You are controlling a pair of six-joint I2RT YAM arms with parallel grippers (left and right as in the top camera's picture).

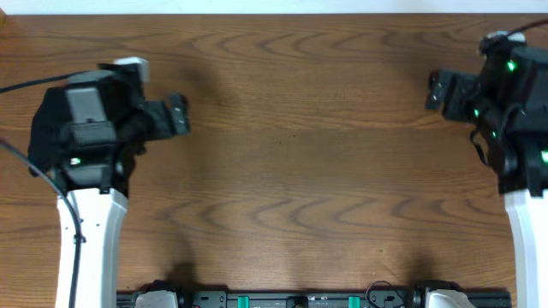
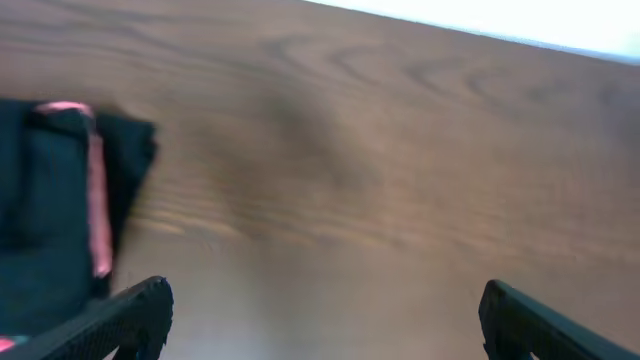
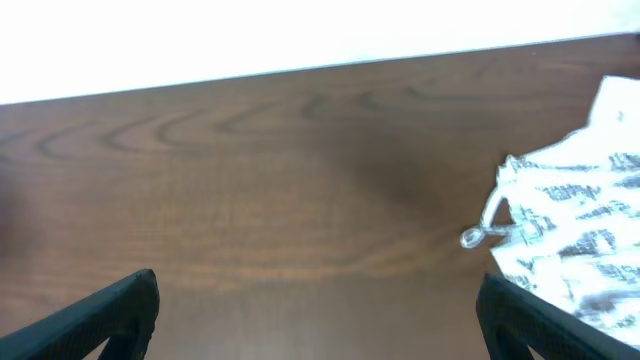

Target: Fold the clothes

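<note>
A folded black garment (image 2: 45, 230) with a coral-pink strip (image 2: 97, 200) along its edge lies at the left of the left wrist view. From overhead it (image 1: 41, 137) lies at the table's far left, mostly under my left arm. My left gripper (image 1: 175, 115) (image 2: 325, 300) is open and empty, over bare wood to the right of the garment. A white leaf-patterned garment (image 3: 580, 235) with a drawstring lies at the right of the right wrist view. My right gripper (image 1: 441, 90) (image 3: 318, 295) is open and empty, beside it over bare wood.
The wooden table (image 1: 291, 162) runs across the whole view. Its far edge (image 3: 300, 70) meets a white surface. The arms' base rail (image 1: 291, 299) lies along the front edge.
</note>
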